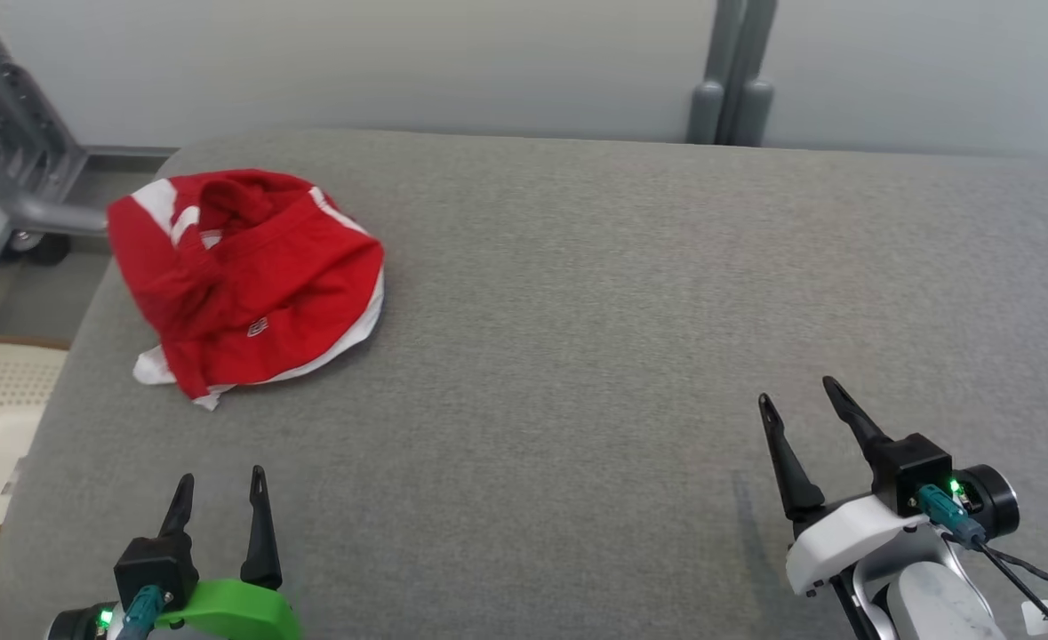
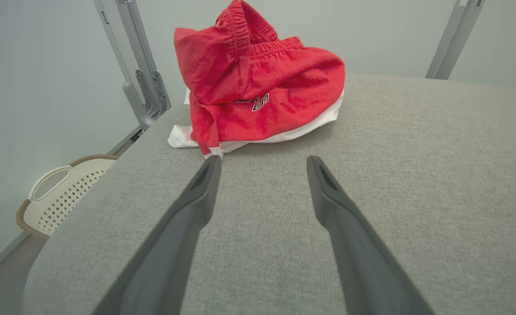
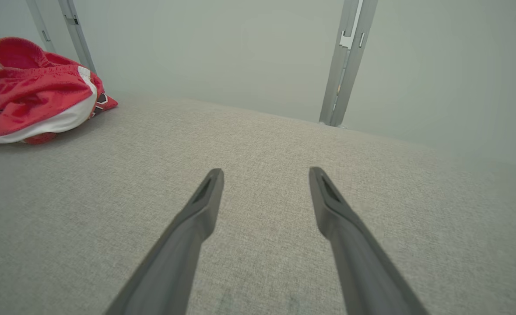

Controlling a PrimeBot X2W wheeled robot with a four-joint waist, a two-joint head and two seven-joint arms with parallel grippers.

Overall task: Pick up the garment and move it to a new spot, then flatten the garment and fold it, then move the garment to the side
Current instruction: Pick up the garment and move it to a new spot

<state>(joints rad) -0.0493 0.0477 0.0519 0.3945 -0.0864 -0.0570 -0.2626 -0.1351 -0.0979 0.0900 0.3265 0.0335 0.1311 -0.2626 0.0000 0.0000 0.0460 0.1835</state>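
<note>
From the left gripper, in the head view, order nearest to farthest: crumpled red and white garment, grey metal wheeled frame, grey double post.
1. Red and white garment, just ahead of the left gripper.
2. Grey wheeled frame, beyond the garment, left.
3. Grey double post, behind the far edge, right.

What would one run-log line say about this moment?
stage: before pickup | garment: crumpled heap, ungripped | left gripper: open, empty | right gripper: open, empty
</note>
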